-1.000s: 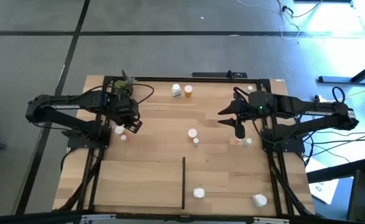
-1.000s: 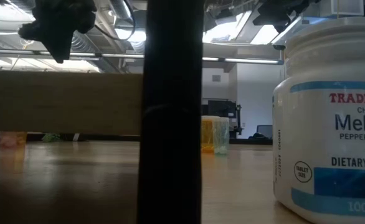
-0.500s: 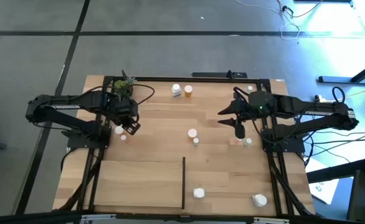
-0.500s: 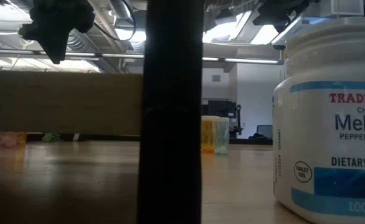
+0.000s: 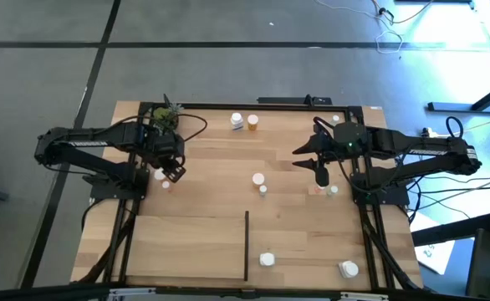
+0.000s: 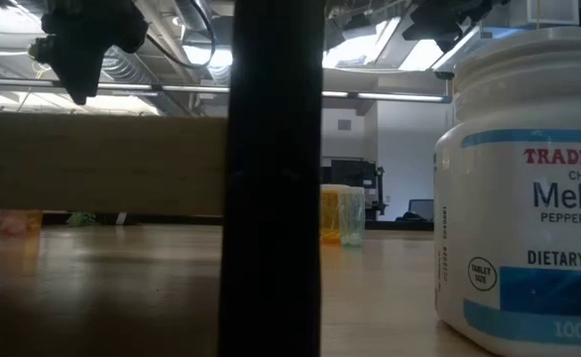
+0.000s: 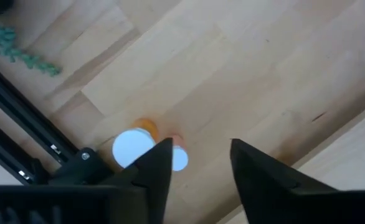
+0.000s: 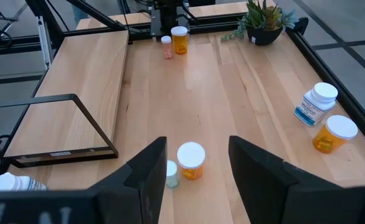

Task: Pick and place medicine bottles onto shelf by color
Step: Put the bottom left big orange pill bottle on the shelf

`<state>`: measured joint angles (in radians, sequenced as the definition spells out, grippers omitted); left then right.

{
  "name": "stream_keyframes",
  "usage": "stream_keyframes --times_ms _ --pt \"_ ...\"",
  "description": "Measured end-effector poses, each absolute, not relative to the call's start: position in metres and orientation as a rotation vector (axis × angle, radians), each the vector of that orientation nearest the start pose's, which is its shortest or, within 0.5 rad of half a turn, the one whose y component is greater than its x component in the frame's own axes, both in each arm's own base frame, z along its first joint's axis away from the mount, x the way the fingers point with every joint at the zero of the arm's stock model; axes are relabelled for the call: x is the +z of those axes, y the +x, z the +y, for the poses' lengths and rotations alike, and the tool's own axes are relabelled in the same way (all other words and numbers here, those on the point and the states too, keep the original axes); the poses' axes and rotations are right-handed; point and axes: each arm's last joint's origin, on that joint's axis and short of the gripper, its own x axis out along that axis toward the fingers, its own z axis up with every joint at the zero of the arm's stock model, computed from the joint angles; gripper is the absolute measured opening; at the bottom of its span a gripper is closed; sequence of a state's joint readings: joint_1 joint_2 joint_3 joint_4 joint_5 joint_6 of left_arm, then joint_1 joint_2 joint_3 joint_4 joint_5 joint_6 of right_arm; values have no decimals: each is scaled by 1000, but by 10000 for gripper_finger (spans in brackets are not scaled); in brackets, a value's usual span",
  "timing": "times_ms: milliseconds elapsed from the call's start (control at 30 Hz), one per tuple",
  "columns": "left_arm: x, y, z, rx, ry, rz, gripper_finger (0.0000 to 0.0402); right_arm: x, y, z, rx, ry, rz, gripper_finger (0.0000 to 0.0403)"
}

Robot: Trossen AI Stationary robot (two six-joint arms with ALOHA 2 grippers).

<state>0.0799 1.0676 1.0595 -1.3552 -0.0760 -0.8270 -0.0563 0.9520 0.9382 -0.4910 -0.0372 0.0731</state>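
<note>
Here, bottles [image 7: 132,147] beside left pincer [image 7: 201,163].

The shelf [image 8: 189,93] is showing pale, smooth, matt wood planks, edged by black metal rails [image 8: 64,127]. The bottles [image 8: 191,161] are looking like glossy amber plastic with white caps; one white bottle [image 6: 528,198] is wearing a printed paper label.
</note>
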Motion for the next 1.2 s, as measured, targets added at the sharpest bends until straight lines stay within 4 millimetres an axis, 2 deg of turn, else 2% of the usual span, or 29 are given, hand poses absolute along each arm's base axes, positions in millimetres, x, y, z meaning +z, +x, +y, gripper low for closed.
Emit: stream_keyframes --times_ms 200,467,933,1200 --pt "297 158 15 686 -693 1228 239 328 197 -10 -37 95 503 174" --pt "262 153 17 749 -661 1311 303 328 197 -10 -37 95 503 174" --pt "225 145 24 898 -731 1345 309 328 197 -10 -37 93 503 174" --pt "220 143 24 945 -751 1338 309 328 197 -10 -37 94 503 174"
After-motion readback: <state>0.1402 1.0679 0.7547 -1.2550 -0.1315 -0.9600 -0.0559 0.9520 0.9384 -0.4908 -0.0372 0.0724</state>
